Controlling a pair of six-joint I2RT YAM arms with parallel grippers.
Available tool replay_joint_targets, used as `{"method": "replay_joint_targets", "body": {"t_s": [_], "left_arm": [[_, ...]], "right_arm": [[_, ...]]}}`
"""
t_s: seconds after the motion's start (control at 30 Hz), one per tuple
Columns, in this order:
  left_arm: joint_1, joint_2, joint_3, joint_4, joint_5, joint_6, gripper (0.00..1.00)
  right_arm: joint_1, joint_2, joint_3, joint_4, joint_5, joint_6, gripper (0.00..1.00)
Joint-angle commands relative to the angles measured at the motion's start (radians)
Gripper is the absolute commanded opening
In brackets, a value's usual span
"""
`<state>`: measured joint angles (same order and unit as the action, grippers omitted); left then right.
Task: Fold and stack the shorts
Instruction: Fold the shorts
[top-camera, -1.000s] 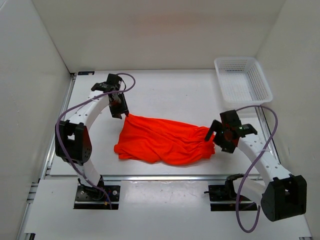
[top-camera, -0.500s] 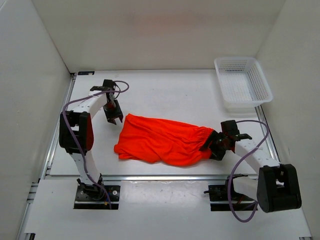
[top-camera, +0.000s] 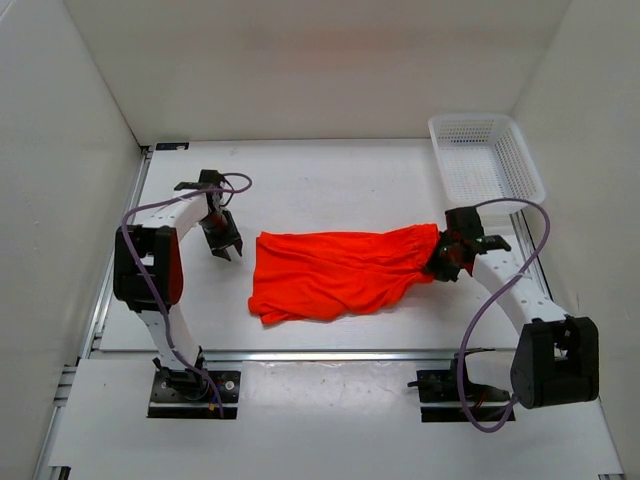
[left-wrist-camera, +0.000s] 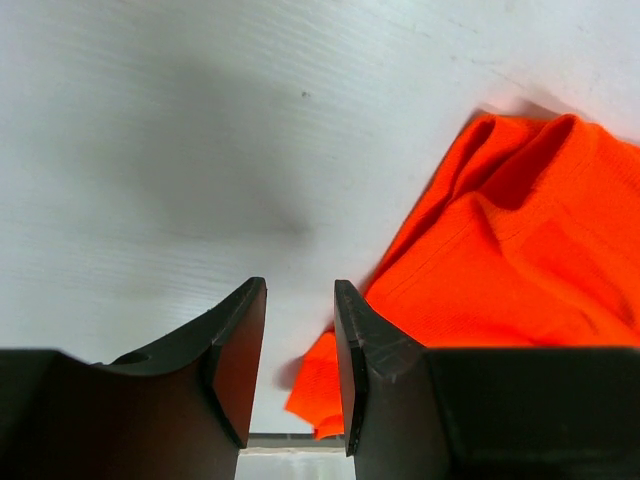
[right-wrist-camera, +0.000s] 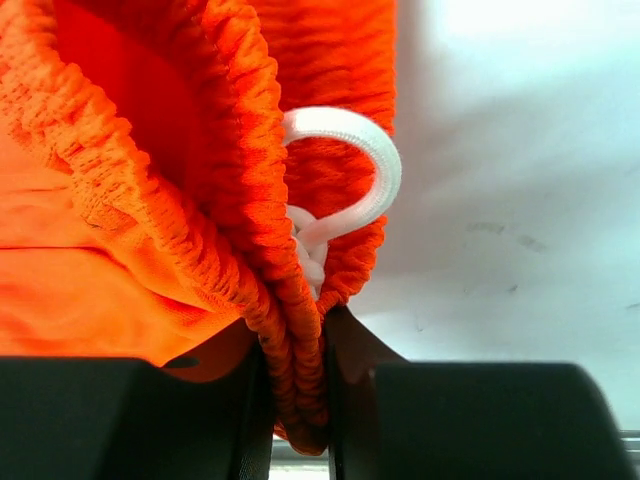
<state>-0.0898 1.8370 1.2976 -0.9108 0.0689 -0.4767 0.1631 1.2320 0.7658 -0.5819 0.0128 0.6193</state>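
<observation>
Lying across the middle of the white table (top-camera: 330, 180), the orange-red shorts (top-camera: 335, 272) run from left to right in the overhead view. The cloth is rumpled into soft ridges, and its near-left corner sags toward the front edge of the table. The gathered waistband (right-wrist-camera: 225, 150) forms the right-hand end of the garment, and there the right gripper (top-camera: 447, 255) has it. In the right wrist view the two dark fingers are pressed together on a bunched fold of that elastic band, with the fabric squeezed tight between them. A loop of the white drawstring (right-wrist-camera: 352, 165) curls out just above the pinch, against the orange fabric. Whether this end is raised off the surface or merely resting on it I cannot tell. The left gripper (top-camera: 222, 245) stands on the opposite side, just left of the far-left corner of the shorts and pointing down at the table. Its fingers are parted by a narrow gap in which bare tabletop and an edge of the shorts show. The hem of the shorts lies close beside the right-hand finger but is not held between the two. A white mesh basket (top-camera: 487, 165) sits at the far right corner of the table, well apart from the shorts and beyond the right arm.
</observation>
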Motion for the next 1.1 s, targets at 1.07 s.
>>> {"method": "replay_joint_targets", "body": {"t_s": [1.07], "left_arm": [[0.042,-0.254,-0.032,-0.102,-0.046,-0.048,0.45]], "right_arm": [[0.972,0.854,1.285,-0.694,0.668,-0.171,0.08]]}}
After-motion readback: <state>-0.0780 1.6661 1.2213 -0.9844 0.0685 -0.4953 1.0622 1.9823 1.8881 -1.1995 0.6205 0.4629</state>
